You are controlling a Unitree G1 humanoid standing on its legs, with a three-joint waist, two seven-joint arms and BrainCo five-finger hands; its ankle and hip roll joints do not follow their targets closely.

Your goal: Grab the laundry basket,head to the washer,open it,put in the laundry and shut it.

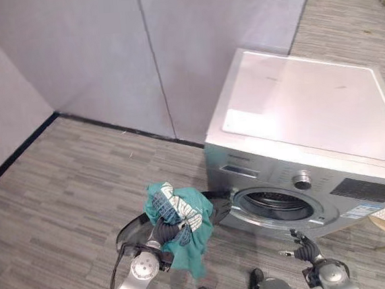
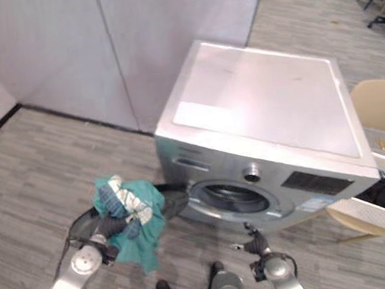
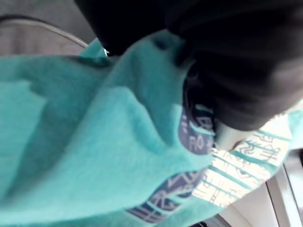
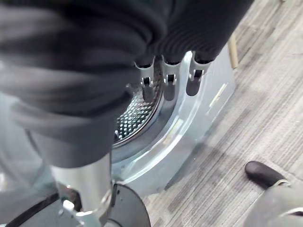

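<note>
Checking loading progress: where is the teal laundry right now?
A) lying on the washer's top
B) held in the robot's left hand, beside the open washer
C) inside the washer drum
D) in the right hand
B: the left hand has its fingers curled round the teal laundry, held up beside the washer, whose drum opening shows no cloth.

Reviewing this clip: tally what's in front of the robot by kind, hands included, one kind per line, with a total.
Washing machines: 1, the silver washer, door open.
Laundry bundles: 1, teal cloth gripped in the left hand.
Robot hands: 2, the left hand plus the right hand, fingers relaxed and holding nothing.
Baskets: 1, white basket beside the washer.
Chairs: 1, beige chair.
Total: 6
</note>
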